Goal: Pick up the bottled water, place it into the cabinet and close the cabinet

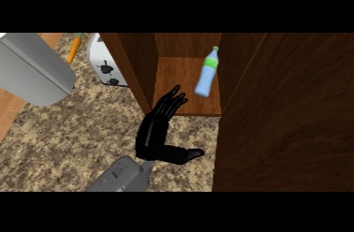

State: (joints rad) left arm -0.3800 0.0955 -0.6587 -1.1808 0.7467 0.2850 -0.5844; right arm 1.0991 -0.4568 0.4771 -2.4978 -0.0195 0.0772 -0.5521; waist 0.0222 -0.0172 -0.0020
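The bottle (206, 72) stands inside the cabinet (290, 114), on its wooden shelf (181, 93). It is pale blue with a green label and green cap, upright, cap up. It sits toward the right part of the shelf, near the dark wooden door (283, 133), which stands open and fills the right of the view.

One hand (160, 128) is visible, black, on a grey forearm (123, 176) entering from the lower edge, left of centre; which of the two hands it is cannot be told. Its fingers are straight and extended, tips at the front lip of the shelf beside the cabinet's left wall (135, 72). The thumb points to the right, low in the view. It holds nothing and is apart from the bottle.

On the speckled counter (62, 142) left of the cabinet stand a toaster (105, 67), a carrot (74, 48) behind it, and a large grey object (31, 67) at the far left.
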